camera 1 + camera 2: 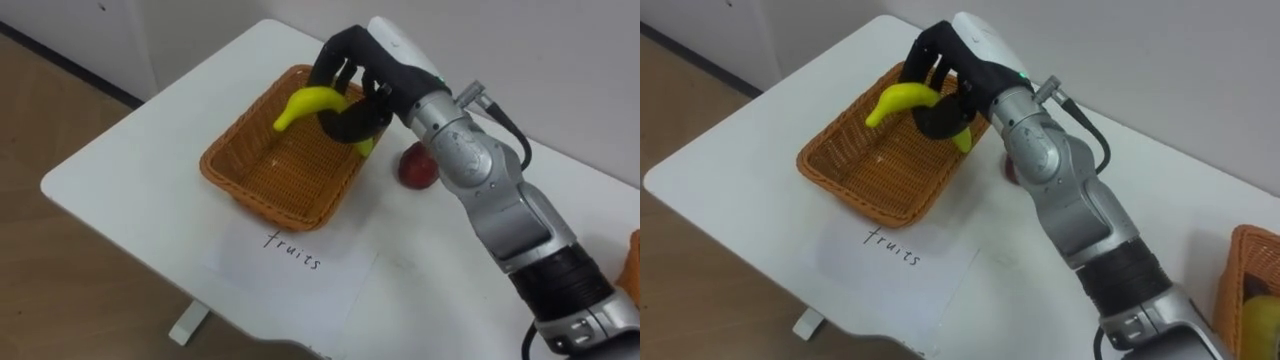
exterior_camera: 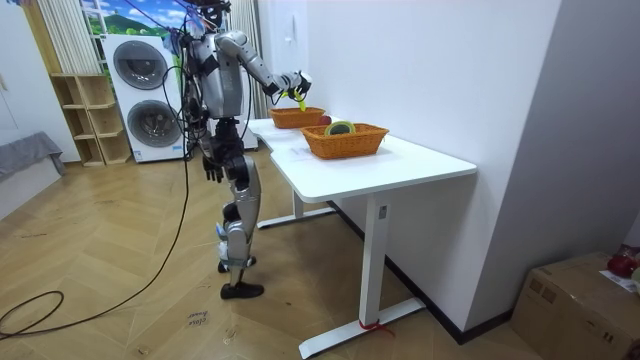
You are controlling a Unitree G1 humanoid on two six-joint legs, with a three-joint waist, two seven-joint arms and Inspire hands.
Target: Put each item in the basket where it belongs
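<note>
The robot stands upright at the far end of the white table (image 1: 120, 165), its right arm stretched out over the tabletop. The right hand (image 1: 355, 85) has its dark fingers curled round a yellow banana (image 1: 305, 103), gripping it near the middle. The banana hangs in the air over the far right corner of a woven basket (image 1: 225, 170), one tip pointing towards the robot's left above the basket's inside and the greenish end dipping near the rim; I cannot tell whether it touches the wicker. Nothing lies inside this basket.

A red apple (image 1: 415, 168) lies on the table just beside the basket's right side, partly hidden behind the wrist. A handwritten sheet of paper (image 1: 290, 265) lies flat in front of the basket, close to its near wall.

A second woven basket (image 2: 345, 140) stands further along the table, well apart from the first, with a round yellow-green thing (image 1: 1262, 320) in it.

The left hand (image 2: 211, 165) hangs down beside the robot's thigh, away from the table, fully open. Behind the robot stand stacked washing machines (image 2: 145, 100).
</note>
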